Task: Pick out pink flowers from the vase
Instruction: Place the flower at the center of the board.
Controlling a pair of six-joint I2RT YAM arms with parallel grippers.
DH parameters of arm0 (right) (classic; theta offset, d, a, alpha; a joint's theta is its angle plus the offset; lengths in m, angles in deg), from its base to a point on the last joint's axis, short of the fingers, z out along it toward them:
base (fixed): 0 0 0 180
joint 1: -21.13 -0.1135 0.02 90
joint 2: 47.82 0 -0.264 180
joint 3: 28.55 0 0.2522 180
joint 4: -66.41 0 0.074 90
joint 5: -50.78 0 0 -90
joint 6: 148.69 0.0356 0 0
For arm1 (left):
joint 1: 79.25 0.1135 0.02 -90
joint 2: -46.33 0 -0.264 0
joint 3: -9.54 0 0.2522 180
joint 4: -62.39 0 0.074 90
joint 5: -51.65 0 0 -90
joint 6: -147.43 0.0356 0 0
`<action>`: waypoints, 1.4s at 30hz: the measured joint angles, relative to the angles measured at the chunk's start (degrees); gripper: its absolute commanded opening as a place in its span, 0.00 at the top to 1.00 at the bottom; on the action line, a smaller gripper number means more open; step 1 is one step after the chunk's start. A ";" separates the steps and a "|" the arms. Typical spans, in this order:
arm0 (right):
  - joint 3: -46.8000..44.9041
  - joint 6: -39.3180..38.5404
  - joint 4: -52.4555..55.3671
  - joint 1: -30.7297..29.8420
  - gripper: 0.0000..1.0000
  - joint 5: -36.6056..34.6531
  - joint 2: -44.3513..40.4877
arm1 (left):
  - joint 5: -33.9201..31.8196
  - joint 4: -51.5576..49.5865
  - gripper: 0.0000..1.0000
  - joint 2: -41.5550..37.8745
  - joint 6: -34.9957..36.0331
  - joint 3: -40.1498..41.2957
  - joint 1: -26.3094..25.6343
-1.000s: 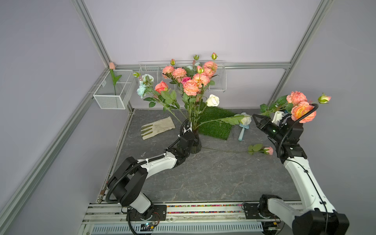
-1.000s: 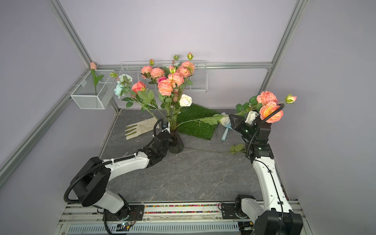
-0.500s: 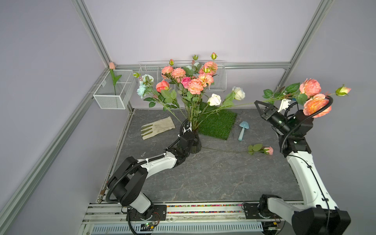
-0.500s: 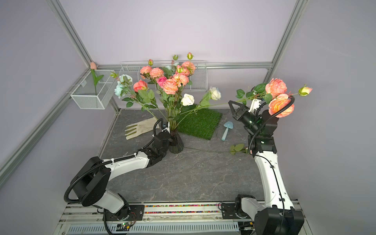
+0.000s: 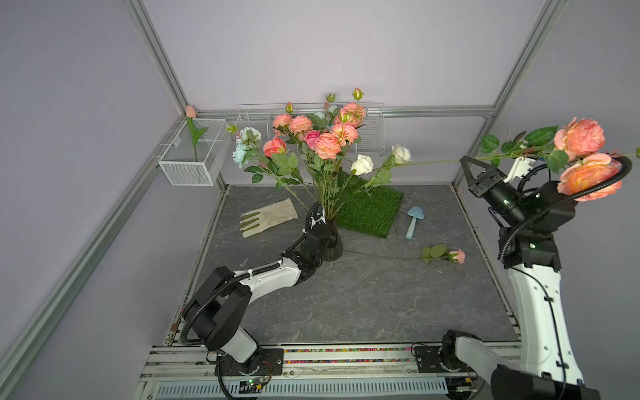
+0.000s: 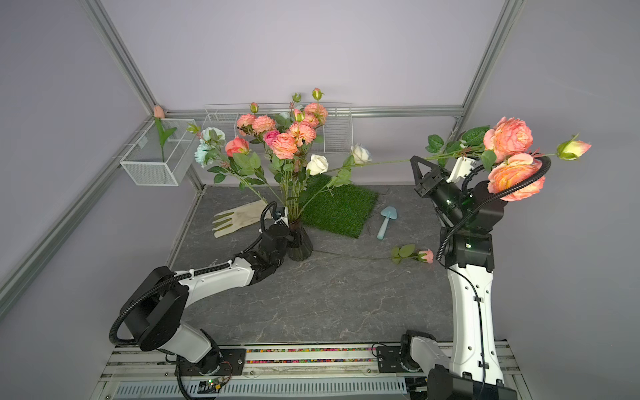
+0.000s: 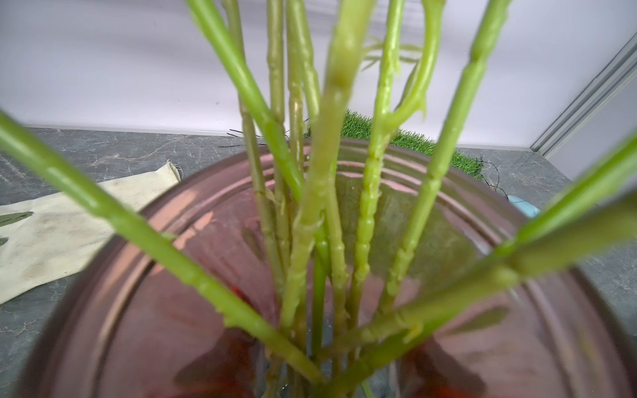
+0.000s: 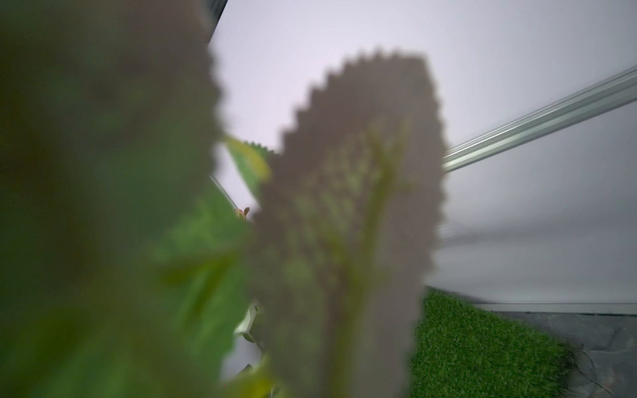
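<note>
I'm hauling the pink spray (image 5: 581, 138) higher toward three o'clock than a second ago, with the right gripper (image 5: 465, 161) pinching its stem and the left gripper (image 5: 325, 239) clamping the vase (image 5: 334, 249) at centre, so it's probably coming free — though I cannot tell whether its end is clearing the rim.

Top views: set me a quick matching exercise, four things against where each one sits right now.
1. salmon-pink spray
2. small pink rose
3. peach tulip
4. vase

A. lying on the tabletop
B. upright, gripped by the left gripper
C. standing in the white mesh basket
D. aloft, clamped in the right gripper

Pairs: 1-D, 2-A, 3-C, 4-B
</note>
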 measured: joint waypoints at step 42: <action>6.62 -10.93 19.02 -7.91 0.94 9.84 -14.75 | -0.61 -0.39 1.00 2.99 0.24 -3.32 0.28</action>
